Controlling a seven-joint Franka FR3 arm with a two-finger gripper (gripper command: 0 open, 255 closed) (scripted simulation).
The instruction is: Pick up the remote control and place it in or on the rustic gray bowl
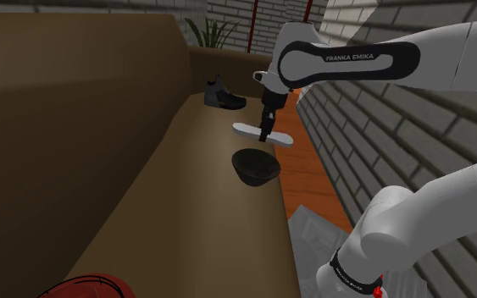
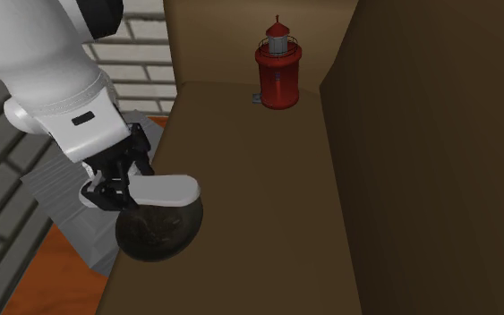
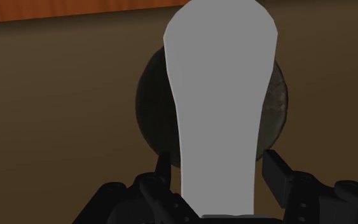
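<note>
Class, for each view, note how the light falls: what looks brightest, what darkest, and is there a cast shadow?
Shoulder view: white arm brightest, bowl darkest, no shadow visible beneath the held remote. Second exterior view: dim brown seat, red lighthouse vivid. Wrist view: remote flat, unshaded grey.

Arm (image 1: 355, 59) comes in from the shoulder view's lower right, rises, then runs about level to the left. Wrist (image 1: 272, 100) bent down. Gripper (image 1: 264, 134) points down, off the surface. In the wrist view the fingers (image 3: 274, 177) stand apart and clamp the remote (image 3: 222, 95) at its narrower part. The remote is held level in the air.
</note>
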